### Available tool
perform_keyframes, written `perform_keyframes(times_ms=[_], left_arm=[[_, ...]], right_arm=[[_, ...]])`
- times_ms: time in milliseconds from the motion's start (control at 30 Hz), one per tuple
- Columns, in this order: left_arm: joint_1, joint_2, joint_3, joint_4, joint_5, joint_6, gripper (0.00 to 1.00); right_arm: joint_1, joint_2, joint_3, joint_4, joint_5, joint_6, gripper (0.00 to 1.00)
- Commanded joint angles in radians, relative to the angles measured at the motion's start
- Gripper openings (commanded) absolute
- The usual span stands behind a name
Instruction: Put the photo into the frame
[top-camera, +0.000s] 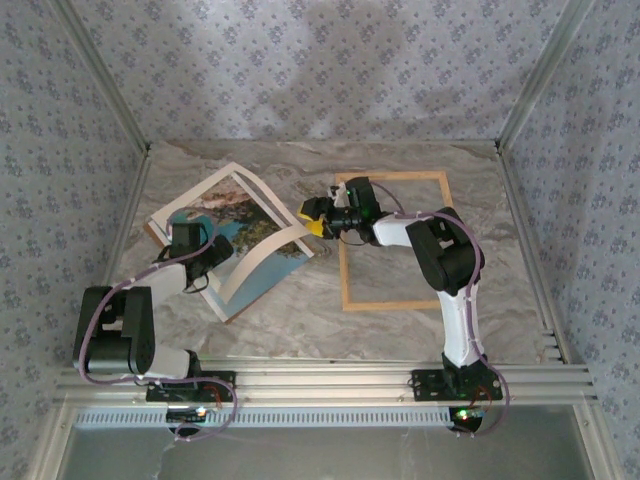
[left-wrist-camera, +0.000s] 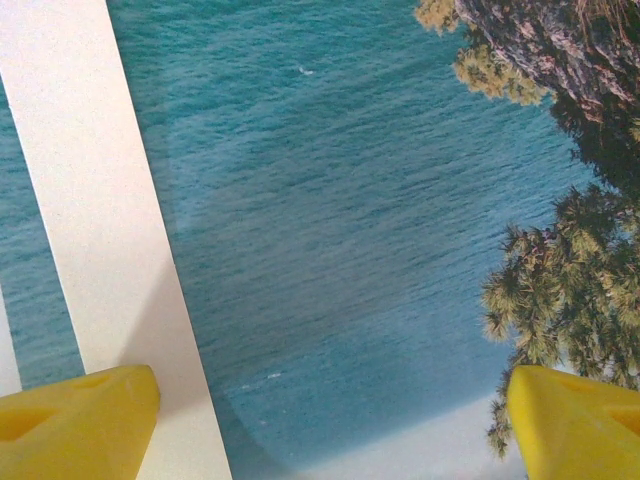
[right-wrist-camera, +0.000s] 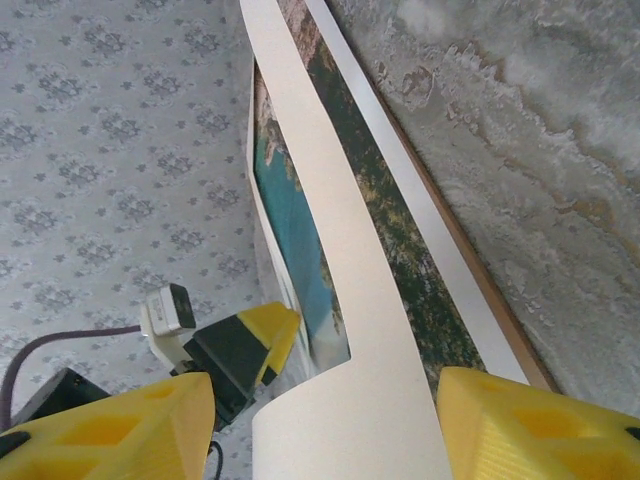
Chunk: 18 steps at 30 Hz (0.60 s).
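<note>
**While Flat at Left, Curled Up at One Corner**

Flat on the left half of the table: the photo, set skew to the table's edges, one corner aimed at the far wall. Long sides seemingly from far left to near right, though barely longer than the short ones from above. Beneath it, at the left corner, a sliver of brown backing board.

Standing clear of the print: the cream border, curling up from the near corner to the right gripper. From the right wrist, passes as a broad pale strip between two yellow fingers. Touches the table-side one, with a thin gap at the other. Jaws partway apart; cannot tell whether pinching the strip or merely hooking it.

Over the turquoise sea: the left gripper, jaws spread wide, clenching nothing, one strip of cream border crossing by its left finger. Cannot tell whether the tips touch the print.

Left arm: shoulder block low at the near left, forearm reaching forward and rightward, wrist bent back over the photo. Right arm: upright from its base, elbow folded, forearm running leftward across the frame.

Flat on the table's right half, the light wooden frame, a narrow gap from the photo, long axis near to far, marble visible through its opening.
</note>
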Motion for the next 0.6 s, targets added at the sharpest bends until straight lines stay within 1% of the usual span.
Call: perform_keyframes(times_ms=[0, 167, 333, 567], left_arm=[[0.000, 0.014, -0.035, -0.052, 0.043, -0.010, 0.91], [0.000, 0.014, -0.036, -0.051, 0.043, -0.011, 0.91], [0.000, 0.011, -0.039, -0.048, 0.044, -0.011, 0.91], [0.000, 0.008, -0.041, -0.045, 0.047, -0.011, 0.91]], right_arm=[[0.004, -0.040, -0.016, 0.077, -0.038, 0.070, 0.63], [0.005, -0.040, -0.022, 0.116, -0.029, 0.113, 0.65], [0.006, -0.024, -0.022, 0.202, -0.031, 0.188, 0.66], [0.012, -0.020, -0.019, 0.197, -0.026, 0.200, 0.66]])
